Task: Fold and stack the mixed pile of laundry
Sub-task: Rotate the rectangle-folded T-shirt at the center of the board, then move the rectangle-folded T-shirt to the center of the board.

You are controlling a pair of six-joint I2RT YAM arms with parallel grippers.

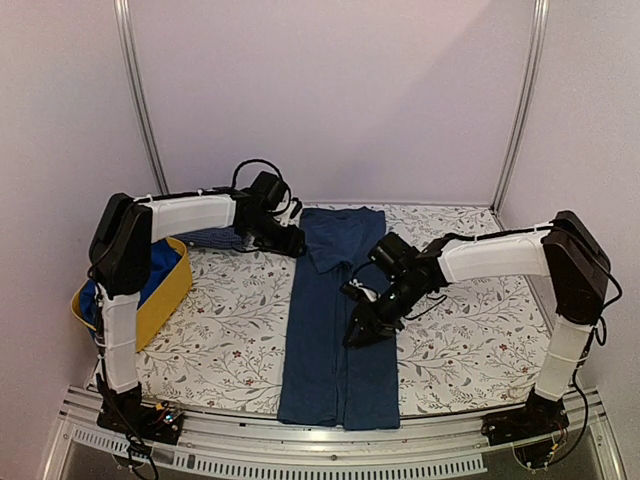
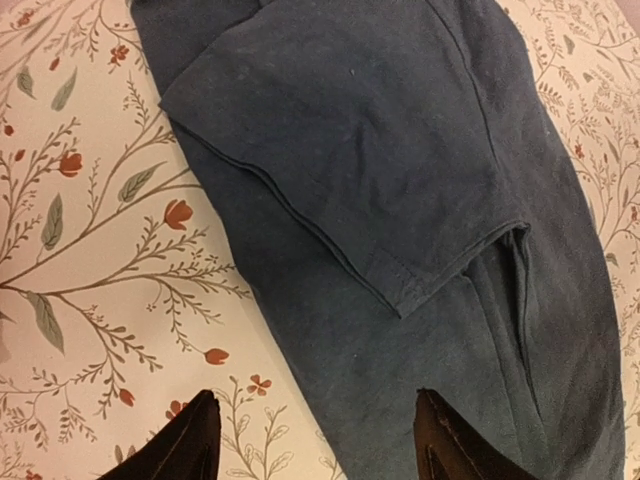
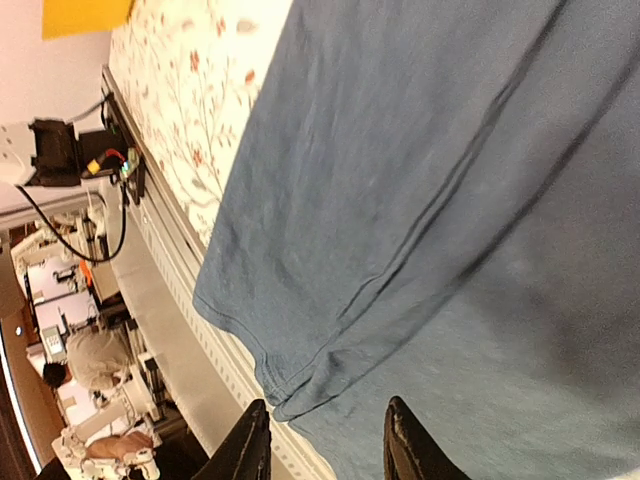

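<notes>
A long dark navy-teal garment [image 1: 338,320] lies flat down the middle of the table, folded into a narrow strip. My left gripper [image 1: 296,244] hovers at its top left edge. In the left wrist view it [image 2: 315,440] is open, nothing between the fingers, with a folded-in sleeve [image 2: 380,150] ahead. My right gripper [image 1: 358,334] is over the garment's right half. In the right wrist view it [image 3: 325,440] stands open above the cloth [image 3: 450,200] near the hem [image 3: 270,380]. A checked blue shirt [image 1: 213,238] lies under the left arm. Royal-blue cloth [image 1: 152,268] sits in the tub.
A yellow plastic tub [image 1: 165,295] stands tilted at the left edge of the flowered tablecloth [image 1: 230,330]. A metal rail [image 1: 330,440] runs along the near edge, just below the garment's hem. White walls close in the back and sides.
</notes>
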